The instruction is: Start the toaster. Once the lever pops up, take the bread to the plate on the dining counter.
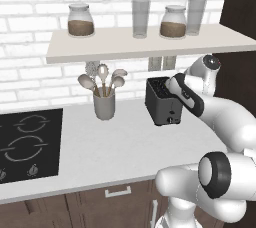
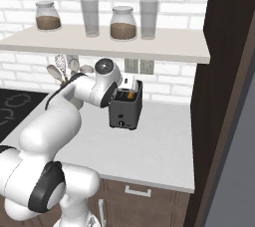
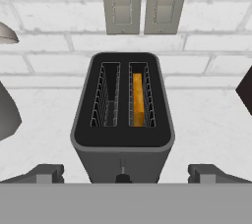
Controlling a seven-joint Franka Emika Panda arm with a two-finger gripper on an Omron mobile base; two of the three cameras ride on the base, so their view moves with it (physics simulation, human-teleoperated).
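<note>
Two slots face straight up at the hand camera on the toaster (image 3: 122,115), and the bread (image 3: 138,99) sits down inside the right-hand one, glowing orange-tan, edge-on, sunk below the rim; the left slot shows bare wire guides. Below the slots, at the toaster's front face nearest the hand, a small dark lever nub pokes out in the middle, right between the fingers. The gripper (image 3: 123,175) hovers just above that front edge, fingers spread wide, one tip out to each side of the toaster's body, nothing caught between them, touching nothing. From the right base view the gripper (image 2: 128,85) hangs over the top of the toaster (image 2: 126,109), with an orange sliver of bread (image 2: 130,94) peeking from the slot beneath it. Beyond the toaster, dead ahead of the hand, two wall outlet plates (image 3: 144,2) are set in the white brick. Off to the hand's left on the pale worktop (image 1: 115,147) stands a grey utensil cup (image 1: 104,103) full of spoons, further left the black hob (image 1: 29,143), and overhead a shelf (image 1: 145,42) carrying jars and glasses.
</note>
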